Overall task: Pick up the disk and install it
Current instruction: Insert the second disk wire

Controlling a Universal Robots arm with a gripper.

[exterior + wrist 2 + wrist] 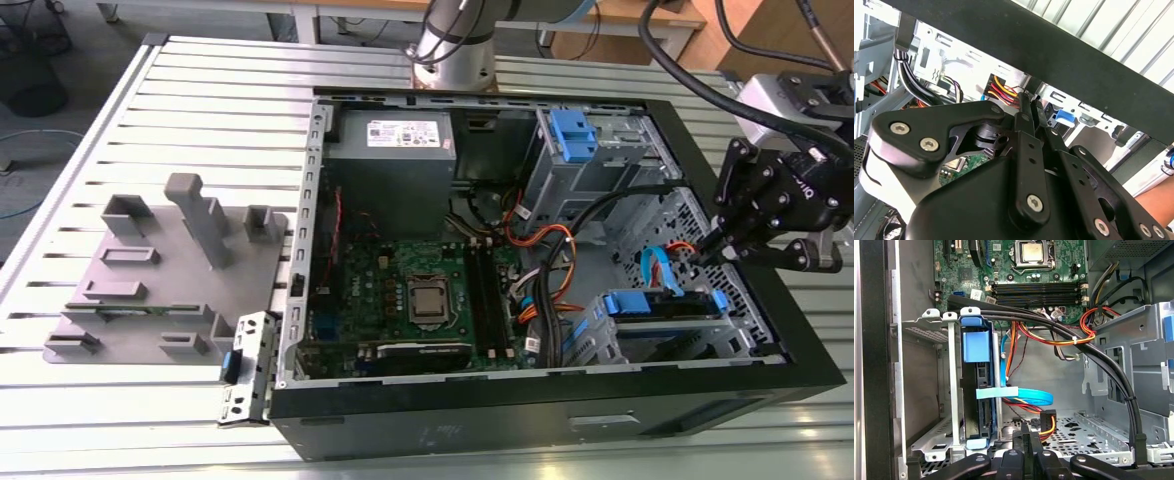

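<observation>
I hang over the open computer case (561,415), above its wall on the exterior view's right, and my gripper (763,243) is closed, most likely on something thin: in both wrist views the fingers (1028,107) lie close together with only a small gap between them.

The disk (977,390) stands on edge in the metal drive cage (929,390) at the case's near corner on the exterior view's right, its blue carrier frame showing at both ends. It looks to me already seated in its slot, so I judge the install step as done or nearly done, and myself as apart from it, with most likely something thin in my grasp.

A flat blue data cable (1026,397) curls just beside the disk's face, and a red, yellow and orange wire bundle (1046,337) and a thick black cable (1094,365) cross the floor of the case between the cage and the second bay (581,150) with its blue latch at the far side.

Room is tight down there: cage rail on one hand, cables on the other, the case's black rim (1054,55) close over my fingers. Above the rim the way is open. Any further move calls for me to keep clear of that blue cable and the rim
</observation>
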